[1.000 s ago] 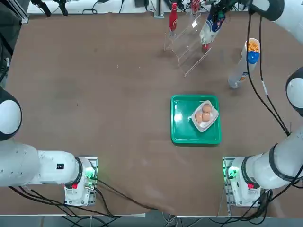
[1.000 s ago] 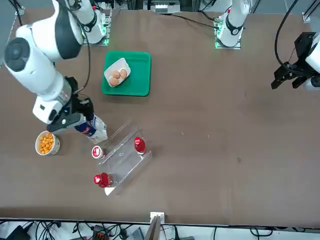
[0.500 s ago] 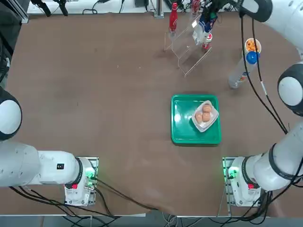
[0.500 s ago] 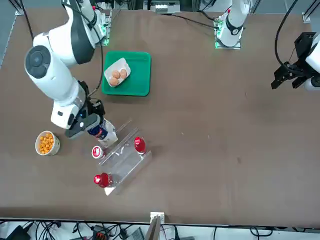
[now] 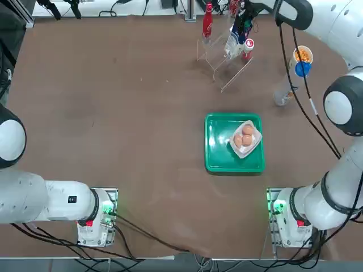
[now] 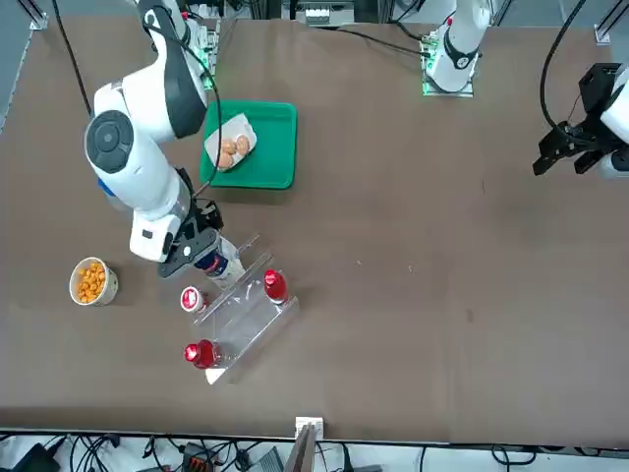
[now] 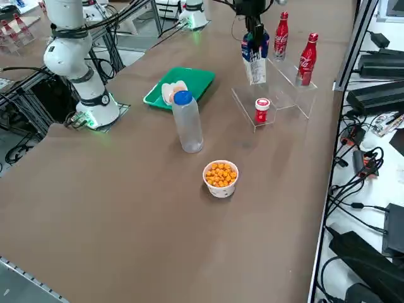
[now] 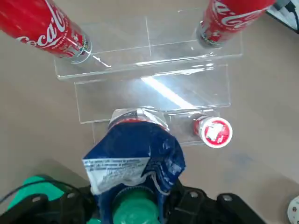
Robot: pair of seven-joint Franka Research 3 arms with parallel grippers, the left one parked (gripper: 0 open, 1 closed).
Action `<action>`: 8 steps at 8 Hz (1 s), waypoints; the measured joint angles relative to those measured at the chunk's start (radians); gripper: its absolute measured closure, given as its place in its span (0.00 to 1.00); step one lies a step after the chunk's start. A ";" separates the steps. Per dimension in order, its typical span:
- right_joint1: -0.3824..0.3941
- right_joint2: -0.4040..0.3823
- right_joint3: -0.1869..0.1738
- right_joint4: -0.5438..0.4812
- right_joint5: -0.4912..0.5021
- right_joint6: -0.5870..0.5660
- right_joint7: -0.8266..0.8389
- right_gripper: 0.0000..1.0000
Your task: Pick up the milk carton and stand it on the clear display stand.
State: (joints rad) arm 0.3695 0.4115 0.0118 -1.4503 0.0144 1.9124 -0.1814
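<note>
My two fingers (image 8: pixel 181 205) are squeezed shut on the milk carton (image 8: pixel 135 154); it hangs between them, over the clear stand (image 8: pixel 154 93).

White "Coca-Cola" script is showing, partly turned from view, on a red bottle (image 8: pixel 44 28) and on another red bottle (image 8: pixel 231 18), both standing on the clear display stand (image 8: pixel 156 93).

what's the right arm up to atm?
Right arm's claw is shut on the milk carton, holding it upright at the clear display stand. Two red bottles and a small red-and-white one are already on the stand. Carton hasn't been let go; can't tell if it's resting on a tier yet.
</note>
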 joint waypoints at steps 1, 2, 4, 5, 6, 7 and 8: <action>0.002 0.003 0.000 0.002 0.000 0.004 -0.014 0.56; 0.003 0.005 0.000 0.004 0.000 0.008 -0.021 0.56; 0.010 0.020 0.000 0.009 -0.004 0.035 -0.024 0.56; 0.015 0.030 0.000 0.010 -0.010 0.051 -0.024 0.56; 0.018 0.039 0.000 0.011 -0.014 0.063 -0.024 0.56; 0.020 0.046 -0.001 0.011 -0.018 0.075 -0.024 0.55; 0.021 0.051 -0.002 0.012 -0.023 0.084 -0.024 0.55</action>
State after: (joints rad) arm 0.3902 0.4624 0.0102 -1.4387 -0.0090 1.9968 -0.2059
